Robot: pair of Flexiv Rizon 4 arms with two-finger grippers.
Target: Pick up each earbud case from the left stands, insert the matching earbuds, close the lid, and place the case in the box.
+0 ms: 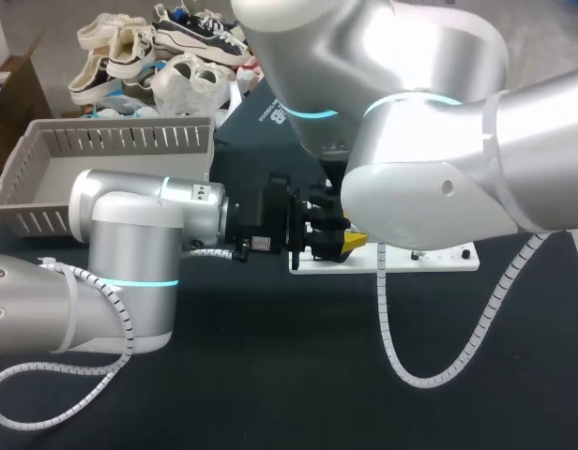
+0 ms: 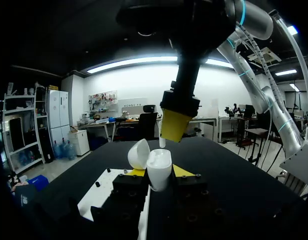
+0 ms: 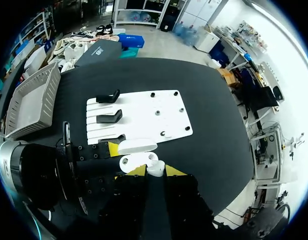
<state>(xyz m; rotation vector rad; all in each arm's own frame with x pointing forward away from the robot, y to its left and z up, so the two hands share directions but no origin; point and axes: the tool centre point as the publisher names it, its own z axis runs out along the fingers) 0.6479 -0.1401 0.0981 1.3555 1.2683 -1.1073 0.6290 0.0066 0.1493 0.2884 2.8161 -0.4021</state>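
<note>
Your left gripper (image 2: 159, 173) pinches the white, egg-shaped plastic earbud case (image 2: 159, 161) with its lid (image 2: 139, 152) open, near the middle of the head view. Your right gripper (image 3: 155, 173) pinches a small white earbud (image 2: 162, 143) just above the case. I judge the insertion is in hand. Closing the lid and placing the case in the grey slatted plastic box (image 1: 120, 127), upper left, are not yet done.

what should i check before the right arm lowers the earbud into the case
1. Lid open: ok.
2. Case held upright in the left jaws: ok.
3. Earbud held in the right jaws: ok.
4. Earbud right above the case's mouth: ok.
5. Earbud turned the right way to seat: cannot tell.
</note>
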